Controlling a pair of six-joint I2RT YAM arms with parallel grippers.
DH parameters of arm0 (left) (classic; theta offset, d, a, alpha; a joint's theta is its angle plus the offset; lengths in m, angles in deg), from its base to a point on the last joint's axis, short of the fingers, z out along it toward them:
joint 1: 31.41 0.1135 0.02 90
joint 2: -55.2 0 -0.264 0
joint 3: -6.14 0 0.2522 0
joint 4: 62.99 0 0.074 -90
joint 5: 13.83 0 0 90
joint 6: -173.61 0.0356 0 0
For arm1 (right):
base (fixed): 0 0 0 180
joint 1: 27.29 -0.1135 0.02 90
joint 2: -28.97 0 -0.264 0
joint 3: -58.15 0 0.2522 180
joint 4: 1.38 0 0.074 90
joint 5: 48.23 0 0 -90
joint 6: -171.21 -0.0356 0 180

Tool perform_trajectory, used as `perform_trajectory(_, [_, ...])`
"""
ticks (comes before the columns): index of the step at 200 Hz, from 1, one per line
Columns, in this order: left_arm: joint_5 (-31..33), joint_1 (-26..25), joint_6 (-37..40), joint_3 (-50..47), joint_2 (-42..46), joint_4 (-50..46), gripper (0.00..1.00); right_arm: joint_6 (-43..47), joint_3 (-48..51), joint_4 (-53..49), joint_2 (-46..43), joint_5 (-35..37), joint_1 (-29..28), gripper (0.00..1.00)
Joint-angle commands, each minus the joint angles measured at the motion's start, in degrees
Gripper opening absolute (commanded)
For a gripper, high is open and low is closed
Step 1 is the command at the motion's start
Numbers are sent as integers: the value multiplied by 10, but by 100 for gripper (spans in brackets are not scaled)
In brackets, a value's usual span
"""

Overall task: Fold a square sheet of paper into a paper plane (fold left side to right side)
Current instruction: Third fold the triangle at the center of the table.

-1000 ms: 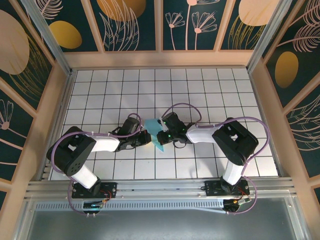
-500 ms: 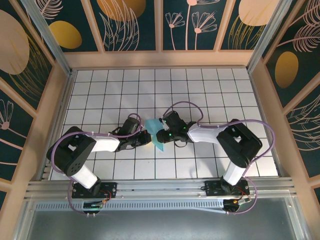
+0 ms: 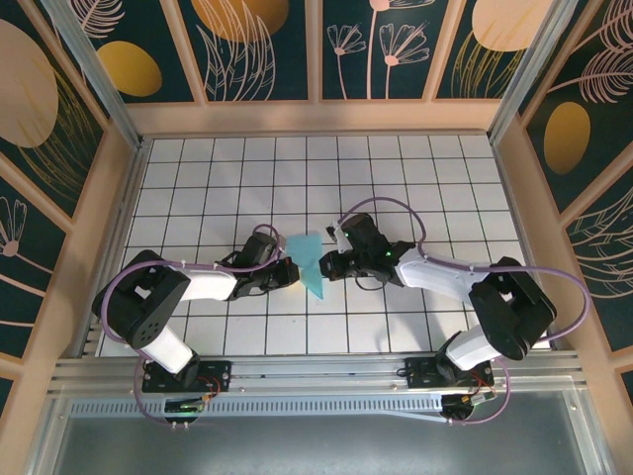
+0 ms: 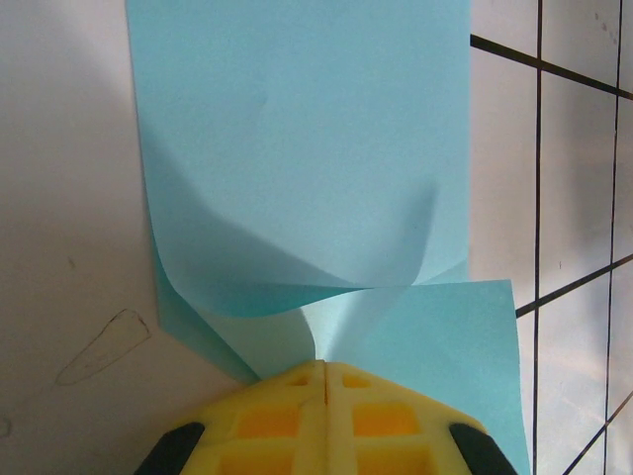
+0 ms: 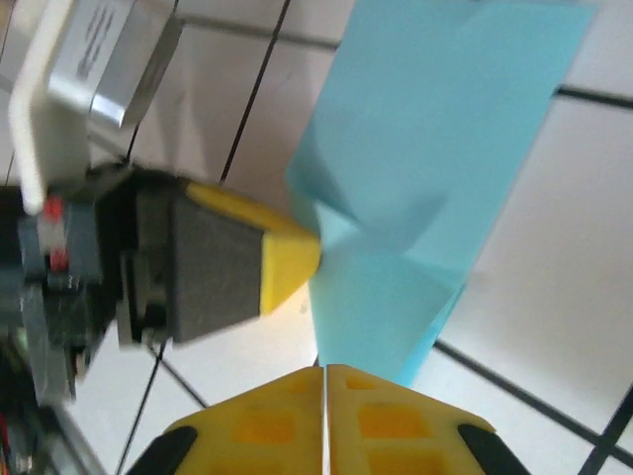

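Two pincers work the paper sheet [image 3: 312, 259] mid-fold: left pincer [image 4: 321, 368] clamped on it, right pincer [image 5: 323, 370] closed at its edge. Next I'd press the crease flat.

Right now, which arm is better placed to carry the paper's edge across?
Left, probably: the left gripper is shut on the paper; the right gripper is shut at its edge, grip unclear.

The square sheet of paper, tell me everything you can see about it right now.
The square sheet of paper is thin, plain light turquoise, unmarked. It lies only partly folded, with a skewed flap, on the white tiled table, its top layer lifting in a soft curl. The left gripper is closed on one edge, where the paper puckers. The right gripper, closed, sits at the opposite edge; contact is unclear.
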Motion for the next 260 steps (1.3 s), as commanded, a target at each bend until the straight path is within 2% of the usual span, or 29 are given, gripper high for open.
perform_trajectory(1, [43,1,1,-8,-16,-57,0,-31,23,14,-2,-78,-9,0])
perform_trajectory(81, [44,2,2,-8,-14,-60,0,-47,6,37,80,-66,-46,0])
perform_trajectory(260, [46,2,7,-6,-16,-68,0,-50,8,6,110,-38,-46,0])
